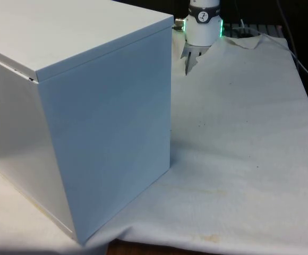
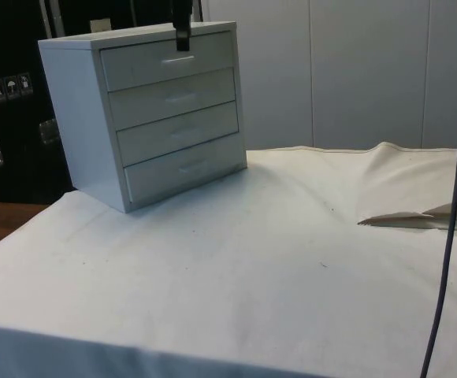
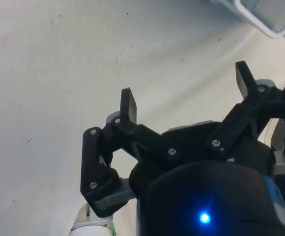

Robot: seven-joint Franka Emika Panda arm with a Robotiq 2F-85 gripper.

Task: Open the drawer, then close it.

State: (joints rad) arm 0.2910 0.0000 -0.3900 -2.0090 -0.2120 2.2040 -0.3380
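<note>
Gripper [image 3: 184,88] spread wide, holding nothing, above the cloth [image 2: 276,252] — in side view it hangs before the chest's [image 2: 146,110] top drawer [image 2: 169,61], all drawers shut

bare cloth [image 2: 276,260] before closed drawers [image 2: 173,106]; chest [image 1: 90,122] sole obstacle.

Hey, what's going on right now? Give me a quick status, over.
Gripper open, empty, up by the top drawer. All four drawers of the chest shut. Nothing on the white cloth in the way.
</note>
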